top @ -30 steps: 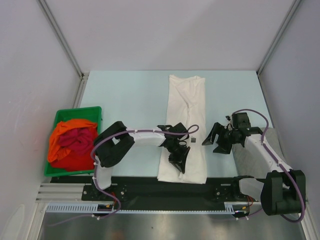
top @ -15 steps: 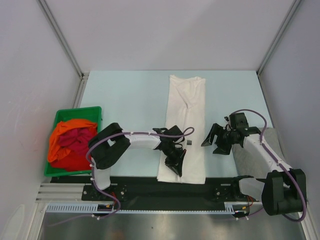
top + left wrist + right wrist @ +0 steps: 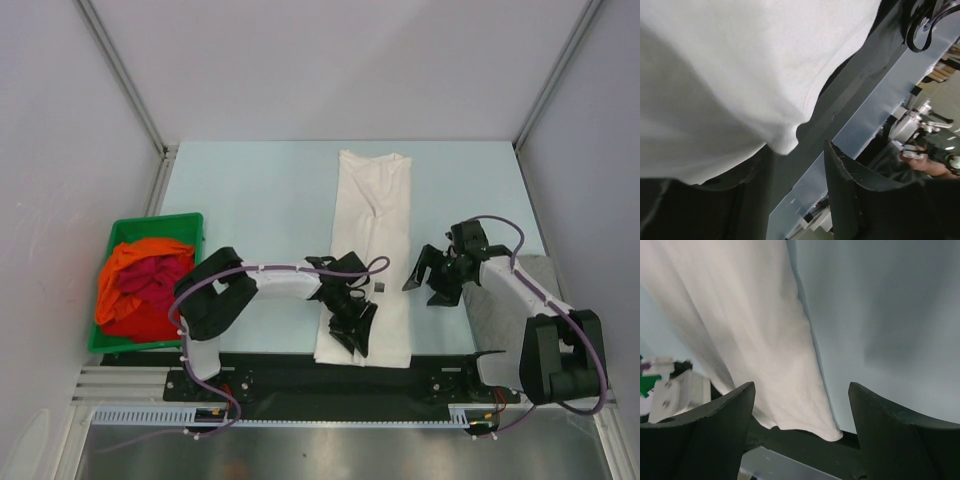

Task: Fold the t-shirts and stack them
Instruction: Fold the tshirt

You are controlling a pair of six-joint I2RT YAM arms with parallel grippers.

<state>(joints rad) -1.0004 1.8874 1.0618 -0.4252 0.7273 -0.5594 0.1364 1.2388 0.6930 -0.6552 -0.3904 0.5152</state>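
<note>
White shirt [image 3: 372,210] lies right under my left gripper [image 3: 352,330], which sits over the shirt's near end. Its jaws are parted with the hem corner just off my fingers and nothing pinched. My right gripper [image 3: 425,284] hangs wide open and empty just beside the shirt's right edge. The shirt runs as a long folded strip down the middle of the table [image 3: 250,200], from far edge to near edge. By the near left corner, the bin [image 3: 150,218] holds the orange shirt [image 3: 128,262] and red shirt [image 3: 150,290].

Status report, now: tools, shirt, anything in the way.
Both open, empty: left tool over near end of white t-shirt, right tool beside its right edge. Shirt flat, folded into long strip. No obstruction seen.
</note>
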